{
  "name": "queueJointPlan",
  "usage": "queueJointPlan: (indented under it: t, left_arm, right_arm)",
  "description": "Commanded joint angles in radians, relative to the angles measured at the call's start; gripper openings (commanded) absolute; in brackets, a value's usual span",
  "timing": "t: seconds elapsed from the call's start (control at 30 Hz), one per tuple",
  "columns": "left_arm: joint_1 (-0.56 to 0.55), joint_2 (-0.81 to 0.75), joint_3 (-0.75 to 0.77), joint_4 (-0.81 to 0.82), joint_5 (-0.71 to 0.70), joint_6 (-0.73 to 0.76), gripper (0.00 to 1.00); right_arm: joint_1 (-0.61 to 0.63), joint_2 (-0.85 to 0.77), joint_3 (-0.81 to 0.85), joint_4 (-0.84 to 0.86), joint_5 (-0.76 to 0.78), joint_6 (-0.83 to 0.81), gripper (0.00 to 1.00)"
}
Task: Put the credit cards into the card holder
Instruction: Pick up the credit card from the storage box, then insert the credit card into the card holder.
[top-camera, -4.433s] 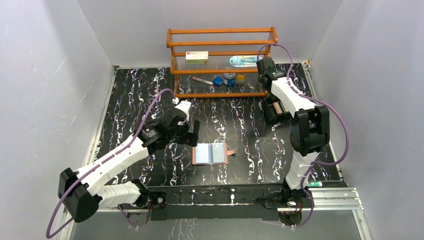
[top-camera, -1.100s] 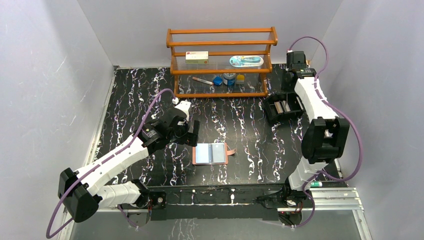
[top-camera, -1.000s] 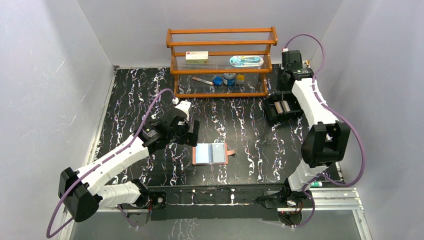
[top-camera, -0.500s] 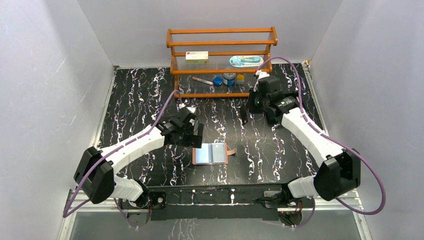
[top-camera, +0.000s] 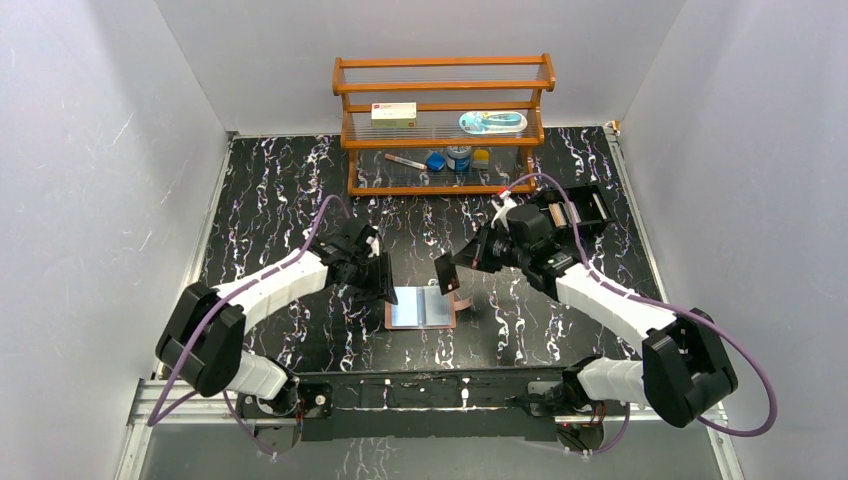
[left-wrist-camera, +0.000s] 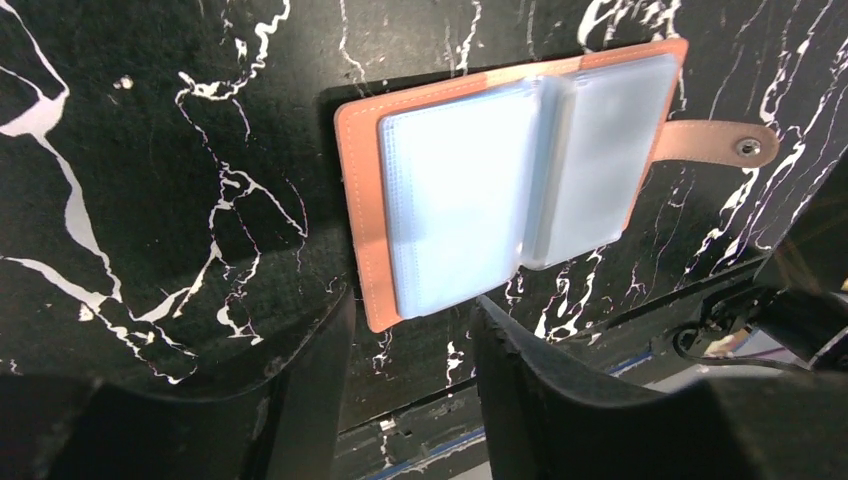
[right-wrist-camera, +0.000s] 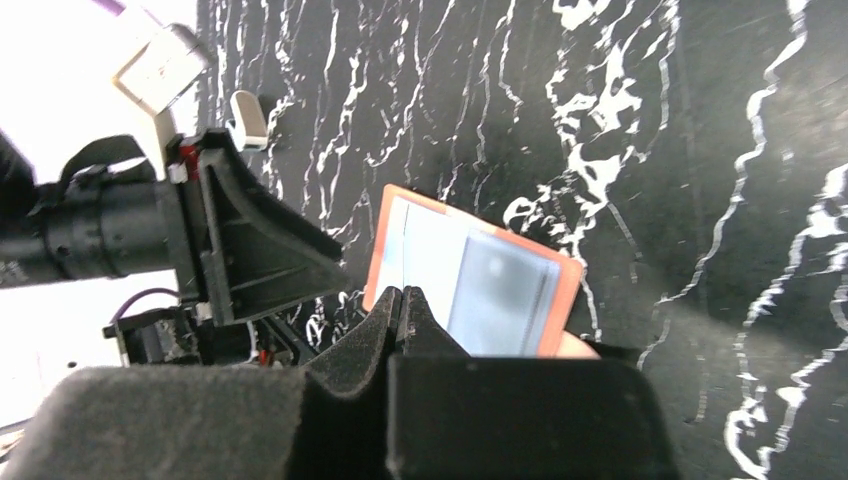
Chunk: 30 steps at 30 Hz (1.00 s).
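Observation:
The card holder (top-camera: 422, 307) lies open on the table, tan-pink with bluish clear sleeves (left-wrist-camera: 470, 200) and its snap tab (left-wrist-camera: 735, 145) pointing right. My left gripper (left-wrist-camera: 414, 297) is open; its jaws straddle the holder's left edge and hold nothing. In the top view the left gripper (top-camera: 383, 283) sits at the holder's left edge. My right gripper (right-wrist-camera: 400, 292) is shut on a credit card (right-wrist-camera: 403, 260), seen edge-on as a thin line just above the left sleeve. From above, that card (top-camera: 446, 273) hangs tilted over the holder's far edge.
A black compartment tray (top-camera: 592, 205) stands at the right, partly behind the right arm. A wooden shelf rack (top-camera: 443, 88) at the back holds a white box with a red label (top-camera: 393, 114) and small items.
The right arm has swung from beside the shelf down to the holder, carrying the card. The left gripper has moved in to the holder's left edge and its jaws have narrowed.

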Motion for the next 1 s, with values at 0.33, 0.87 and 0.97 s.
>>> queueJointPlan:
  t: [0.33,0.87,0.97]
  left_arm:
    - [0.084,0.054,-0.077,0.034,0.125,-0.018,0.54]
    - [0.085,0.064,-0.143,0.171,0.224,-0.017,0.29]
    - [0.084,0.061,-0.148,0.172,0.227,-0.019,0.22]
  right_arm:
    - [0.088,-0.004,-0.204,0.360,0.015,0.195,0.00]
    - [0.129,0.190,-0.234,0.582,-0.014,0.179,0.00]
    - [0.135,0.220,-0.226,0.588,-0.008,0.185,0.00]
